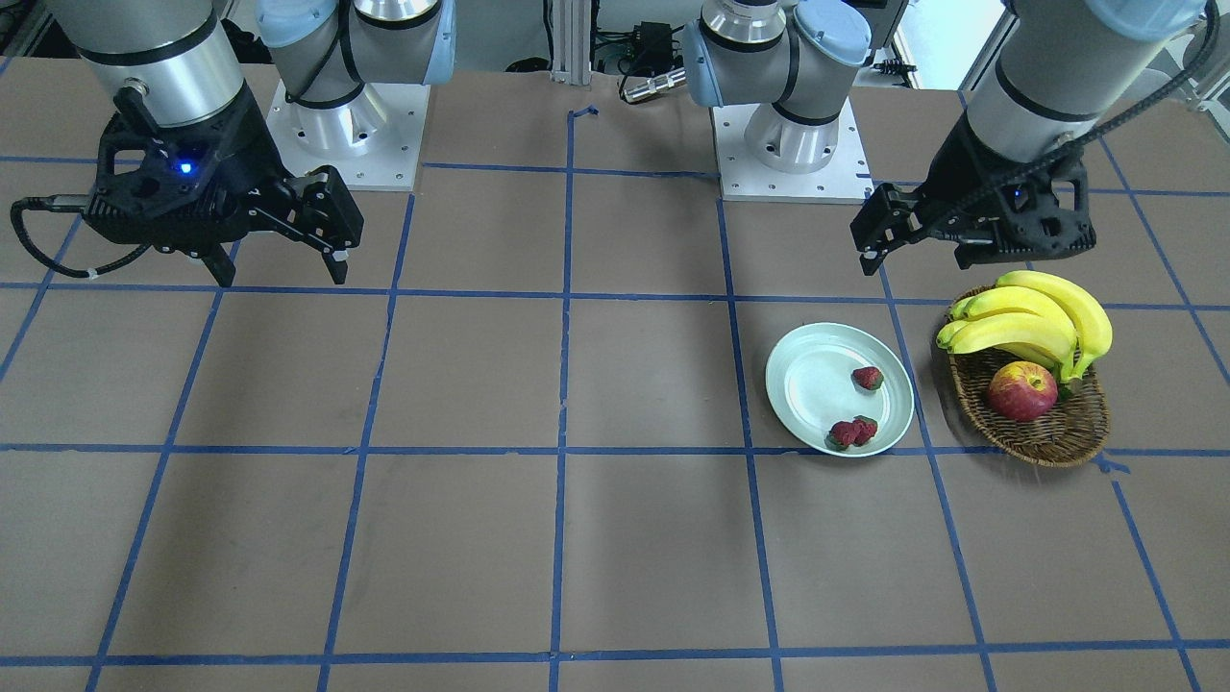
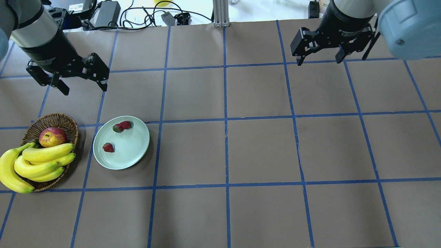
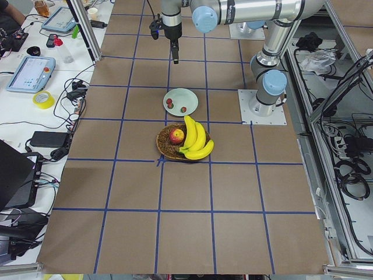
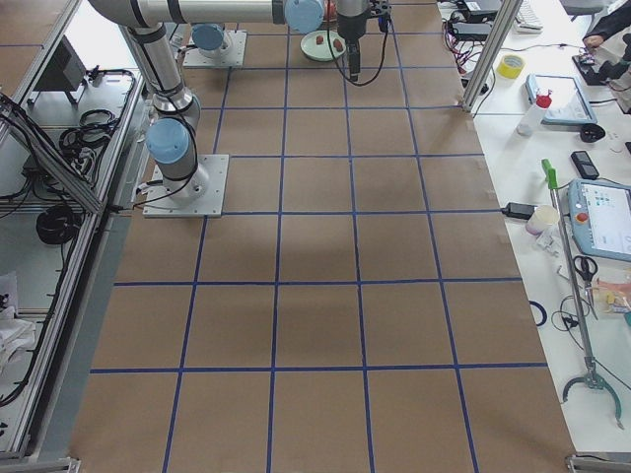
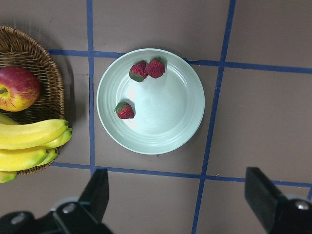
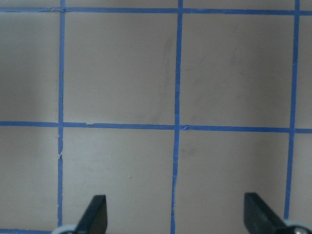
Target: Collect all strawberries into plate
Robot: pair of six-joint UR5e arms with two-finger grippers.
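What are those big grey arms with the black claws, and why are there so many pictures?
They are two robot arms at a table. Each ends in a two-finger claw called a gripper. The left gripper and right gripper are both open and hold nothing. Six cameras look at once: one above from behind the robot, one facing it, one at each table end, and one on each wrist. On the table, three strawberries lie in a pale green plate. Beside it, a wicker basket holds an apple and bananas.
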